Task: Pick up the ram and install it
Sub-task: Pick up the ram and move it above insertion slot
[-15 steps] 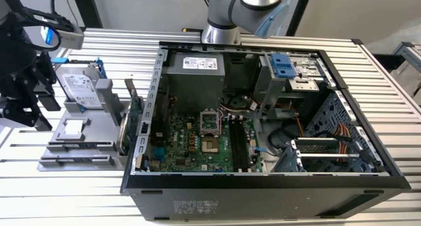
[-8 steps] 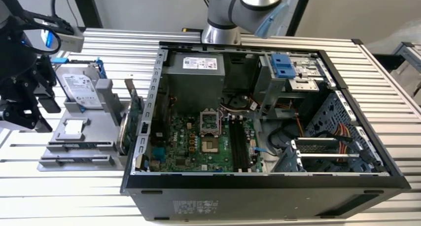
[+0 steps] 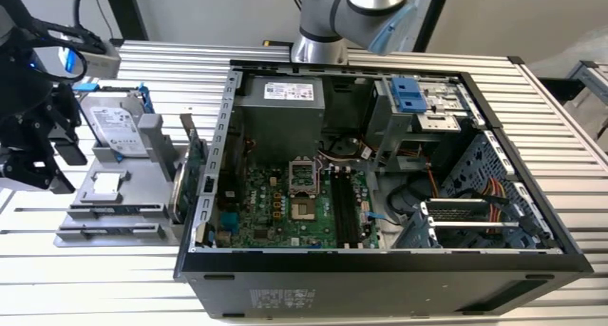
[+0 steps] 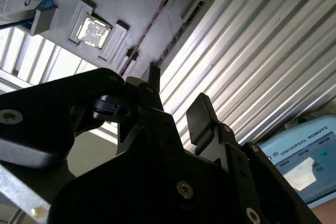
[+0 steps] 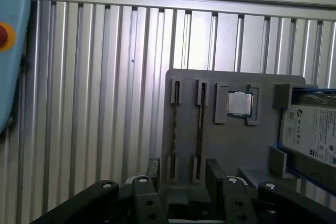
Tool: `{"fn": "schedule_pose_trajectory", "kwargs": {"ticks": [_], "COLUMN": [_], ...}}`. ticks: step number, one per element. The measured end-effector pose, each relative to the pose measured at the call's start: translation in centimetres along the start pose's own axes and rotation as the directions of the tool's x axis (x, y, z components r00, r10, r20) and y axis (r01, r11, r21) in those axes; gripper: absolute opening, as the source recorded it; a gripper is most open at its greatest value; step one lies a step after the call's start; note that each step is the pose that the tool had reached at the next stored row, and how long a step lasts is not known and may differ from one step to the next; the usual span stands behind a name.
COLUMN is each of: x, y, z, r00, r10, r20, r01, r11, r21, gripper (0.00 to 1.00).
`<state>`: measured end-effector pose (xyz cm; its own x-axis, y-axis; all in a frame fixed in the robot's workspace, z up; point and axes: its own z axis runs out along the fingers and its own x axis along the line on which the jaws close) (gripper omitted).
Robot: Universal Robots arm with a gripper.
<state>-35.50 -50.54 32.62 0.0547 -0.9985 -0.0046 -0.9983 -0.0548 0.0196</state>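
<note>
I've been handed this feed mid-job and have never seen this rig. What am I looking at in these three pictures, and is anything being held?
This is one robot arm ending in a two-fingered gripper. The exterior view looks down on a slatted table with an open PC case. The gripper is the black shape at that view's left, by a grey holder. Both wrist views ride on the arm and look past the fingers at that holder. In it sit a hard drive, a CPU chip and the ram, standing on edge in narrow slots. The gripper is open and holds nothing, so the ram is not yet picked up.
</note>
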Motion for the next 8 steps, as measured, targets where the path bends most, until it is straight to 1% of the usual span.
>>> {"fn": "schedule_pose_trajectory", "kwargs": {"ticks": [8], "x": [0.27], "y": [0.0], "z": [0.32], "r00": [1.0], "r10": [0.0], "r20": [0.0], "r01": [0.0], "r11": [1.0], "r21": [0.0], "gripper": [1.0]}}
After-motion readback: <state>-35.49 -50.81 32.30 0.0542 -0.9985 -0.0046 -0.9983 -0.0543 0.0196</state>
